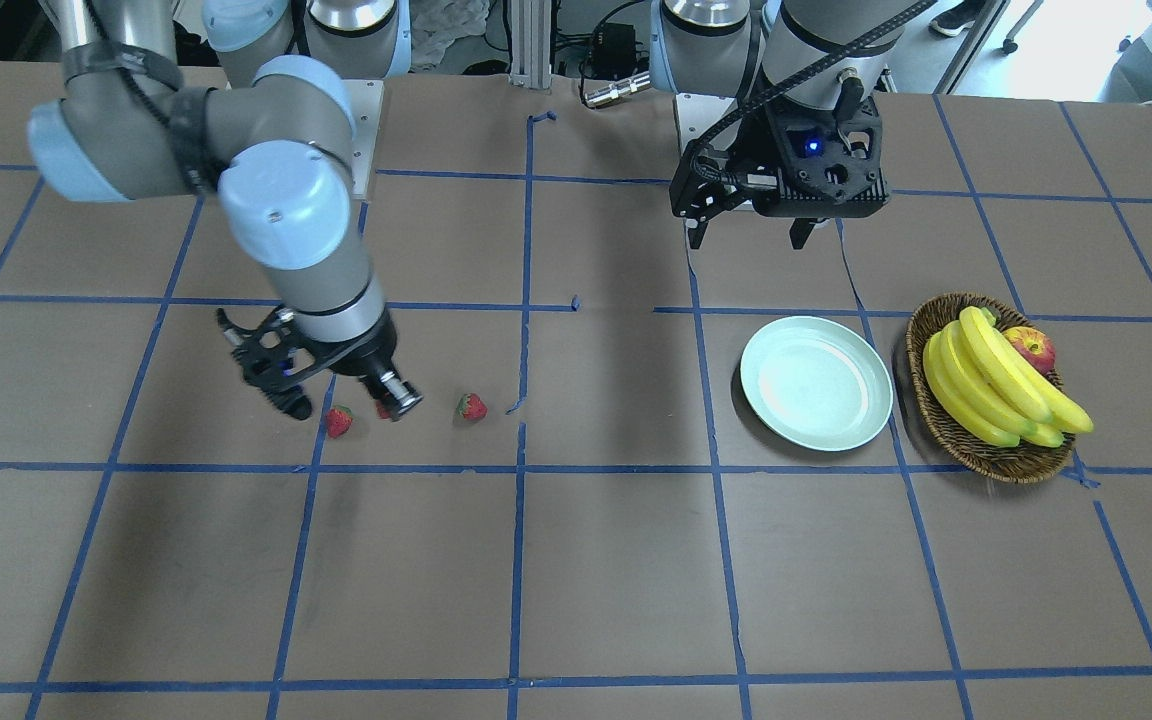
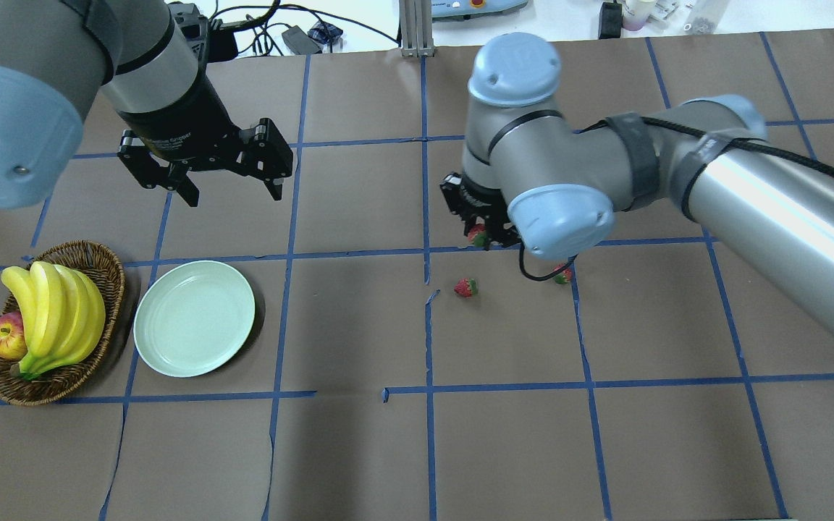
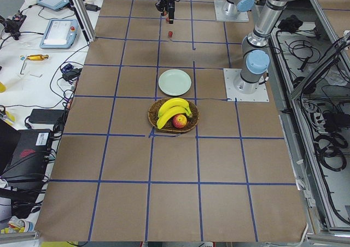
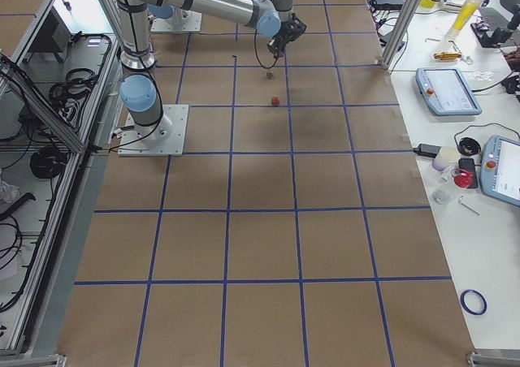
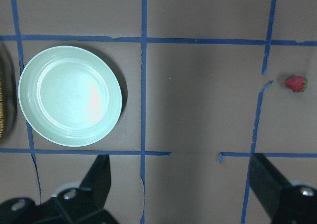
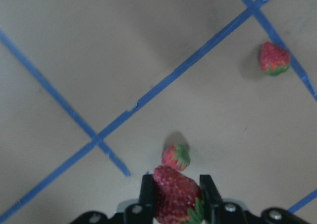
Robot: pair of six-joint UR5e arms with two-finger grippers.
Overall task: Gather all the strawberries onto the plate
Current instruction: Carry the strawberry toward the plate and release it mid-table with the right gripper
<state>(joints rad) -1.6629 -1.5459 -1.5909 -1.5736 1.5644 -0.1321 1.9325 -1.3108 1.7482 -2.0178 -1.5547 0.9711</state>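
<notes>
My right gripper [image 6: 176, 200] is shut on a strawberry [image 6: 174, 192] and holds it above the table; it also shows in the overhead view [image 2: 476, 233]. Two more strawberries lie on the brown paper: one just beyond the fingers [image 6: 176, 157] [image 2: 465, 287] [image 1: 472, 406], and one further off [image 6: 274, 58] [image 2: 563, 273] [image 1: 338, 420]. The pale green plate [image 2: 194, 318] [image 1: 816, 382] [image 5: 69, 95] is empty and lies well away, on the left arm's side. My left gripper [image 2: 234, 195] [image 1: 748, 240] is open and empty, hovering behind the plate.
A brown wicker basket [image 2: 109, 275] [image 1: 926, 400] with bananas [image 2: 55, 311] and a red-yellow apple [image 2: 4, 336] stands right beside the plate, on its outer side. Blue tape lines grid the brown table cover.
</notes>
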